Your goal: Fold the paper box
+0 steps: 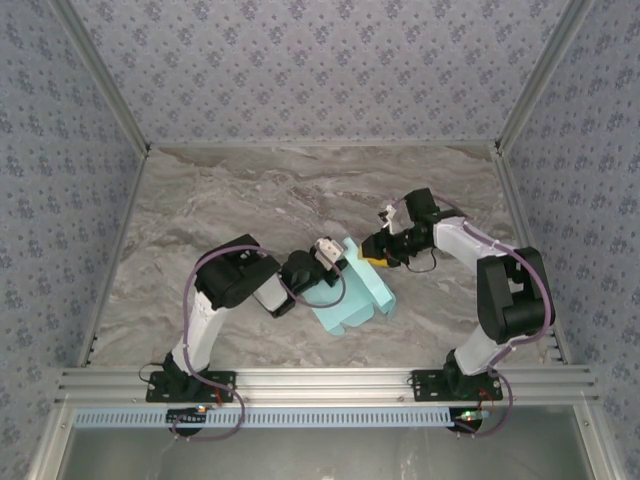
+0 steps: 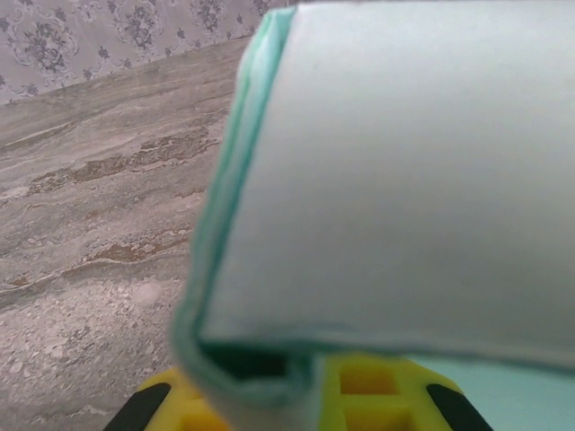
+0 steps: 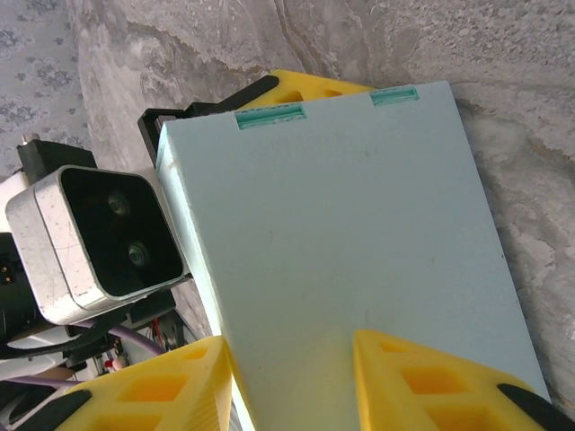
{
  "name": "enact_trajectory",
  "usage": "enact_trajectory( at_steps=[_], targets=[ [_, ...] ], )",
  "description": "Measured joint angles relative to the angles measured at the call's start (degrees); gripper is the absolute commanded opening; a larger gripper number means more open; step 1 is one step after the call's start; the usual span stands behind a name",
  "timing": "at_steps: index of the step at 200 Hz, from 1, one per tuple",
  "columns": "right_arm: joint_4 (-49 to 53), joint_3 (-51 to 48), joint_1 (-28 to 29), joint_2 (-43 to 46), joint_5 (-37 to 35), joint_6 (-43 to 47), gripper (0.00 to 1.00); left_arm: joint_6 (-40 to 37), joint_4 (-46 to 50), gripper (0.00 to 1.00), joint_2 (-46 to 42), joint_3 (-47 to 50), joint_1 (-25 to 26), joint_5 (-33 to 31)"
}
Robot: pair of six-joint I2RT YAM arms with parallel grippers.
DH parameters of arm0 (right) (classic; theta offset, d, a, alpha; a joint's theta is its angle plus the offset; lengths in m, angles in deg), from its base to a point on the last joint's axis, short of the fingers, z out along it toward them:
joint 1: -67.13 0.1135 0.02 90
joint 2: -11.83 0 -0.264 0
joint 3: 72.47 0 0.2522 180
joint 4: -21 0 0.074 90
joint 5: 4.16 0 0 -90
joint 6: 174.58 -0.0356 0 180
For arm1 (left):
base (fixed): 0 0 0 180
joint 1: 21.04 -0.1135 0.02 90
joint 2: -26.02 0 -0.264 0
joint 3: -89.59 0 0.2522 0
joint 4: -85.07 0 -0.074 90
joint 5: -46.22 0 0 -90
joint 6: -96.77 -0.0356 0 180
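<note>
1. Walls: papered in pale grey-blue with a small floral print; close the space in at 9, 12 and 3 o'clock in the top view.
2. Table: grey-brown, marble-veined, matt; spans from wall to wall.
3. Metal rail: runs along the 6 o'clock edge and carries both arm bases.
4. Paper box: pale aqua thin card, only partly folded, with a raised long side, loose flaps and a plain smooth face; sits near the table's middle, slightly toward 5 o'clock, between the two arms. Looms close and blurred before the left wrist camera, with a darker teal line along the folded edge.
5. Left gripper: meets the box at its 10 o'clock edge; yellow fingers pinch a folded corner of the card.
6. Right gripper: meets the box at its 1 o'clock corner; yellow fingers stand parted, one beside the box's side edge and one over its face. Cannot tell whether pressing or only touching.
7. Two short teal tabs: sit in slots on the box's far edge, at 12 o'clock in the right wrist view.
</note>
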Motion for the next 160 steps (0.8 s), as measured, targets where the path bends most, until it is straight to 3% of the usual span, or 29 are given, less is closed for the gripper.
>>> enact_trajectory(
  at_steps=[49,138,160],
  targets=[
    [-3.1,-1.9,-0.6,0.9,0.8,-3.2,0.44,-0.6,0.2,0.00,0.0,0.0,1.5,-4.1],
    [-5.8,-2.6,-3.8,1.0,2.0,-6.1,0.58,-2.4,0.8,0.00,0.0,-0.9,2.7,-1.1],
    [-5.9,-2.1,-4.8,1.0,1.7,-6.1,0.58,-2.5,0.7,0.19,0.0,-0.9,2.6,-0.2]
  ],
)
